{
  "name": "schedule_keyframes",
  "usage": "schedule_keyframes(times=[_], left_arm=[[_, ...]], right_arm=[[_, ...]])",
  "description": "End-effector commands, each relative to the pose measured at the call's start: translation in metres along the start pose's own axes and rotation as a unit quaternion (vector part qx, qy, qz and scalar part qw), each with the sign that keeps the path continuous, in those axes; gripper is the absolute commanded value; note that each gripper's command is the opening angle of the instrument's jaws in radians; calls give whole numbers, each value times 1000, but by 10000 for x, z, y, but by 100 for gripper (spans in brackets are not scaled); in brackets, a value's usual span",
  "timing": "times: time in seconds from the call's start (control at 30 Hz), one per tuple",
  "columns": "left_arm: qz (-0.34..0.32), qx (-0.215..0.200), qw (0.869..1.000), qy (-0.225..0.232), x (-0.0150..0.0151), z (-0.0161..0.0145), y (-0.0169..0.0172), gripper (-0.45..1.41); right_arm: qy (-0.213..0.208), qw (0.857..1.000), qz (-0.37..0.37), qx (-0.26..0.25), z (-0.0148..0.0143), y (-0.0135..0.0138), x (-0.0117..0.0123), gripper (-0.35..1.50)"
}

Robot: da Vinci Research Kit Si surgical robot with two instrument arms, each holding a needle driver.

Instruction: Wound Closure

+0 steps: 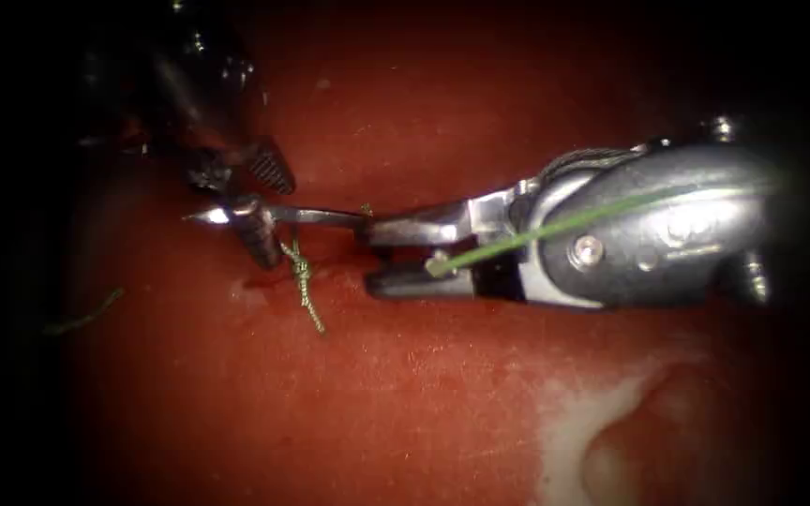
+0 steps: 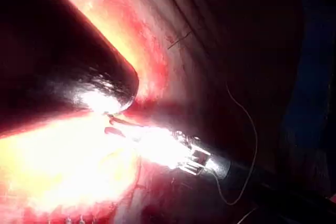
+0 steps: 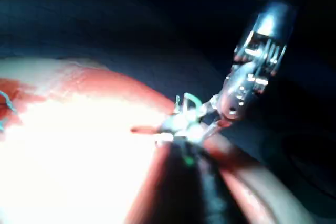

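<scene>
needle [image 1: 278, 215] lies level above the tissue [image 1: 442, 394], apparently clear of it, near a knot [image 1: 300, 274]. left tool [image 1: 253, 201] stands spread around its pointed end. right tool [image 1: 382, 253] stands spread around its tail, thread [image 1: 574, 223] across it.

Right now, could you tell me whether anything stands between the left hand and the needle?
Nothing visible does. The needle lies above the tissue, against the lower jaw of the open left hand. Its other end meets the upper jaw of the open right hand. A knot sits below it.
</scene>
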Motion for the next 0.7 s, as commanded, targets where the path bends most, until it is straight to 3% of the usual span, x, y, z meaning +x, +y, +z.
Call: schedule_keyframes(times=[0.03, 0.13, 0.2, 0.23, 0.3, 0.57, 0.6, 0.63, 0.67, 0.7], left_arm=[[-2, 0, 1000, 2, 6, 4, -4, 58], [1, 0, 1000, 1, 7, 13, -11, 55], [3, -15, 1000, 2, 3, 11, -12, 27], [3, -15, 1000, 2, 3, 11, -12, 27], [6, -38, 999, 5, -1, 4, -11, -35], [13, -67, 998, 8, -2, -9, -6, -35], [13, -67, 998, 9, -2, -7, -5, -35], [18, -65, 998, 15, -2, -5, -5, -35], [17, -64, 998, 20, -2, -4, -4, -35], [16, -63, 998, 25, -2, -2, -4, -35]], right_arm=[[3, 1000, -1, 0, 9, 1, 2, -35], [3, 1000, -4, 0, 9, 1, 4, -35], [3, 1000, -4, 1, 9, 1, 3, -35], [3, 1000, -4, 1, 9, 1, 3, -35], [3, 1000, -4, 1, 10, 0, 4, -35], [-2, 1000, 9, 7, 10, 1, 5, -35], [-5, 998, 67, -3, 10, 5, 6, 31], [-9, 997, 71, -11, 10, 6, 7, 69], [-15, 996, 84, -34, 9, 9, 8, 99], [-20, 992, 106, -60, 9, 11, 9, 118]])
